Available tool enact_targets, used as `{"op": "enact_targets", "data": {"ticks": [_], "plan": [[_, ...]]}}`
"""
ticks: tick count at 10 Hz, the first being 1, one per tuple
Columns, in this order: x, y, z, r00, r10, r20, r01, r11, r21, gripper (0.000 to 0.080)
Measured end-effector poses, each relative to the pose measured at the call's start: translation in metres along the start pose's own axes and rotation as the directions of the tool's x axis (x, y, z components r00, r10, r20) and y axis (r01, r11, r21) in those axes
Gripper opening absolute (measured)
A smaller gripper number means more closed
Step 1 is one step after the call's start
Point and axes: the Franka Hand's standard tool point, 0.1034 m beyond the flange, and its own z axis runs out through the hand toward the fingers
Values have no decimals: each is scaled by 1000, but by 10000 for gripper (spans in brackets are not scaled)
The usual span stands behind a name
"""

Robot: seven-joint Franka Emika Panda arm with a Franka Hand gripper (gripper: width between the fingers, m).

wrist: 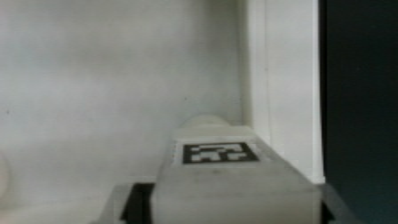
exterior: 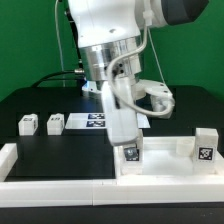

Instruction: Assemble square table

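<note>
The white square slab lies at the exterior view's right front. One tagged white leg stands at its right corner. My gripper is shut on another tagged white leg and holds it upright at the slab's left corner. I cannot tell whether the leg touches the slab. In the wrist view the held leg sits between my fingers, above the slab's pale surface and beside its edge. Two loose legs stand on the black table at the exterior view's left.
The marker board lies behind the arm. White border rails run along the front and the exterior view's left. The black table shows beside the slab's edge in the wrist view.
</note>
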Motion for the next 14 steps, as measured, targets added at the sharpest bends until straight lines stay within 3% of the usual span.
{"op": "enact_targets", "data": {"ticks": [3, 6, 7, 8, 9, 10, 11, 14], "plan": [[0, 0, 0, 984, 179, 0, -179, 984, 1, 287], [0, 0, 0, 979, 205, -7, -205, 979, 1, 288], [0, 0, 0, 979, 205, -7, -205, 979, 1, 453], [-2, 1, -1, 984, 180, -6, -180, 984, 1, 453], [-8, 3, -9, 996, 91, 1, -91, 996, 6, 579], [-13, 6, -23, 1000, 2, 11, -2, 1000, 14, 628], [-17, 6, -31, 999, -30, 16, 30, 999, 11, 628], [-15, 7, -27, 1000, -27, 13, 27, 1000, 8, 649]]}}
